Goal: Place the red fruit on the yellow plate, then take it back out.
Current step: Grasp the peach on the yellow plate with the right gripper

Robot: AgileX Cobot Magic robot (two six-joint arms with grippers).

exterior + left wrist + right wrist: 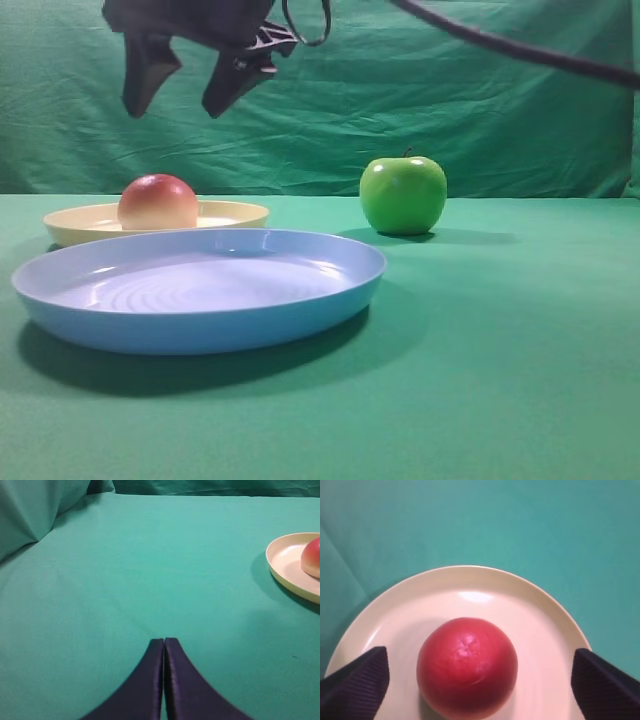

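Green cloth-covered table (520, 380) with a draped green cloth backdrop (480, 110) behind. At the left, a shallow round pale cream-yellow plastic plate (235, 214) with a low raised rim, holding a smooth round red fruit (157, 202), red-pink on top and paler yellow toward the base, resting near the plate's middle and touched by nothing. In front of it, nearer the exterior camera, a larger round light blue plastic plate (200, 290) with nothing seen inside. To the right and further back, a glossy green apple (403, 194) with a short stem, standing upright on the cloth, well apart from both plates. High above the yellow plate, the dark right gripper (190, 80), fingers spread wide and holding nothing; from the right wrist view, looking straight down, two dark ribbed fingertips (357, 680) at the left and right lower edges of the frame, with the red fruit centred between them, clear of both. From the left wrist view, the dark left gripper (164, 645) over bare cloth, its two fingers pressed together with nothing between them, the yellow plate and part of the red fruit at the far right edge, well apart from it. A dark cable (520, 48) crossing the upper right of the exterior view.
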